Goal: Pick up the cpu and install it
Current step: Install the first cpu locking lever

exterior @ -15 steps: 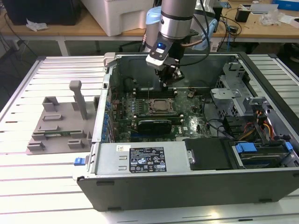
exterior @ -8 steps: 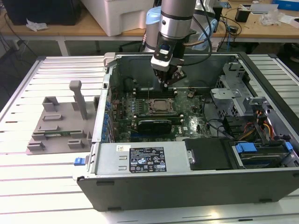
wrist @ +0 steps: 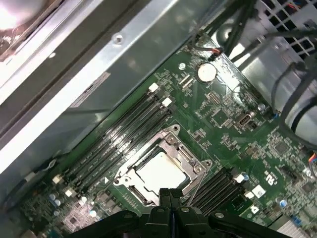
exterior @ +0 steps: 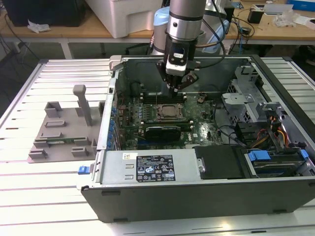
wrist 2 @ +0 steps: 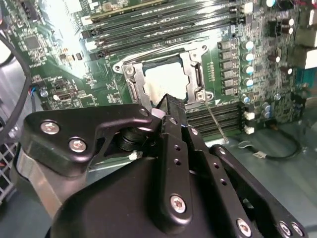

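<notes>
The black two-fingered end effector point(wrist: 171, 192) is clenched, its fingers pressed flat together with nothing between them. It hangs over the green motherboard point(wrist: 223, 124) inside the open grey metal computer case point(exterior: 197, 196). The cpu point(wrist: 159, 172), a small flat square chip with a silvery metal top, lies level in the metal socket frame point(wrist: 189, 150) below the fingertips and seemingly apart from them. Its top faces up and its edges run parallel to the frame; being square, it shows no longer axis. The case rests on the pale slatted surface point(exterior: 44, 196).
</notes>
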